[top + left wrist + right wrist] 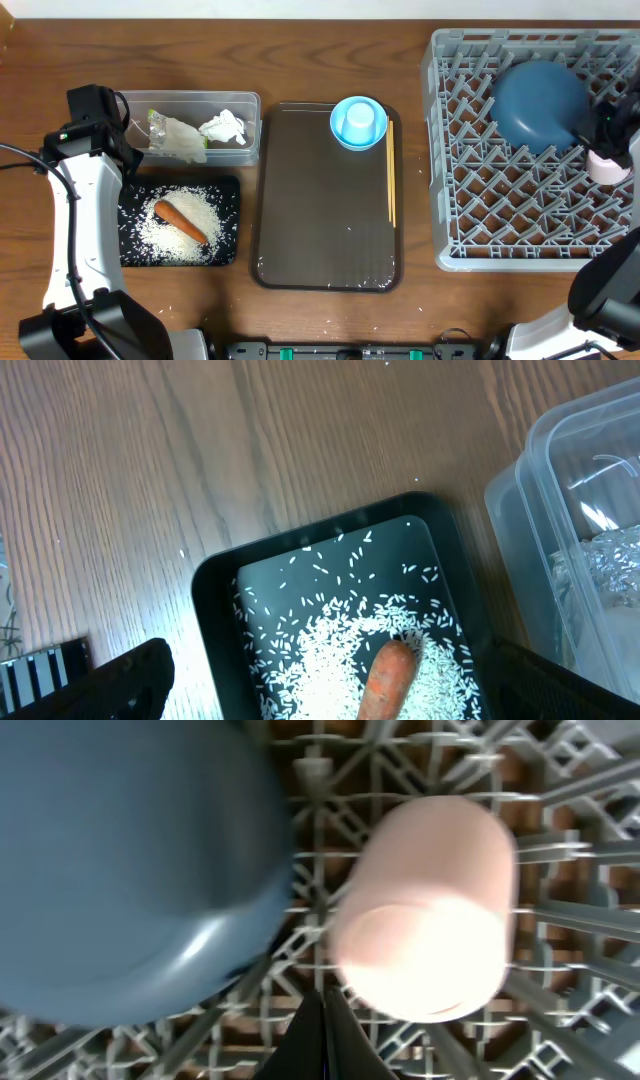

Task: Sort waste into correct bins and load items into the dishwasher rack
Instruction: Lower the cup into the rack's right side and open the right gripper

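While the right fingers [312,1042] are pressed together on nothing, the small pale cup [425,910] sits in the dishwasher rack [585,810] just beside the dark-blue bowl [130,870]; the left fingers [130,680] stand wide apart above the black tray [212,595] holding rice [330,655] and a carrot [388,678]; the light-blue bowl [358,122] and chopsticks [390,170] rest on the brown tray [320,220].

Matt wood-grain surface [150,460], grey plastic rack [500,210], clear glossy plastic tub [250,100], smooth, softly shiny dark-blue bowl [540,100], black plastic tray [228,195]
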You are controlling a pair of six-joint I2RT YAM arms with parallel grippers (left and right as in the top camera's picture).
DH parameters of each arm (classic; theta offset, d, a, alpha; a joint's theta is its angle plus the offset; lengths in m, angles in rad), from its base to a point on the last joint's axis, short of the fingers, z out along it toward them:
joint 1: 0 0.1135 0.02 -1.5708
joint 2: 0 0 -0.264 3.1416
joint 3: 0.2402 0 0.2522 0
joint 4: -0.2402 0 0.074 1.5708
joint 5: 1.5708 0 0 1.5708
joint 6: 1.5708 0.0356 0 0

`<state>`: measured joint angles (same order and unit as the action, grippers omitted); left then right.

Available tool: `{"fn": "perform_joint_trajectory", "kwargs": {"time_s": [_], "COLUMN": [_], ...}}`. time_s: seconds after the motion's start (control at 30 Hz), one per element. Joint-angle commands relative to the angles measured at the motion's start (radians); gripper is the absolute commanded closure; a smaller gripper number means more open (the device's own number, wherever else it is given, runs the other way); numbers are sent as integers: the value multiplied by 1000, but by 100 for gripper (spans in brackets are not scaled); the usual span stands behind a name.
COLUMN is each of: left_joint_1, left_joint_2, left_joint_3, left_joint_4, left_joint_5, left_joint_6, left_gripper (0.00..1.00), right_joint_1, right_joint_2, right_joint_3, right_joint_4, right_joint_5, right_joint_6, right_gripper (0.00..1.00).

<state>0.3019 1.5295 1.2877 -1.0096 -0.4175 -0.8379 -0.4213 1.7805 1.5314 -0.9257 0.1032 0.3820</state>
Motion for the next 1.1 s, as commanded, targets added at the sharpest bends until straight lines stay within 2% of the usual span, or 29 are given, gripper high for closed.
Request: {"fn": "perform_joint_trajectory", "kwargs": {"time_s": [0.0, 0.43, 1.07], "left_joint_1": [3, 3, 3], "left_joint_2": [-3, -3, -3], "left_joint_3": [-2, -2, -2], "left_joint_4": [-3, -3, -3], "left_joint_5": [-5, -5, -5], "left_joint_6": [-6, -6, -6], "left_gripper": [1, 1, 1], "right_joint_1": [-40, -138, -42], "right_joint_2": [6, 6, -15], "right_joint_3": [5, 5, 6], "right_joint_4": [-1, -10, 45], "right_joint_5": [37, 21, -33], "right_joint_6": [6, 6, -40], "right_gripper": [99, 99, 99]}}
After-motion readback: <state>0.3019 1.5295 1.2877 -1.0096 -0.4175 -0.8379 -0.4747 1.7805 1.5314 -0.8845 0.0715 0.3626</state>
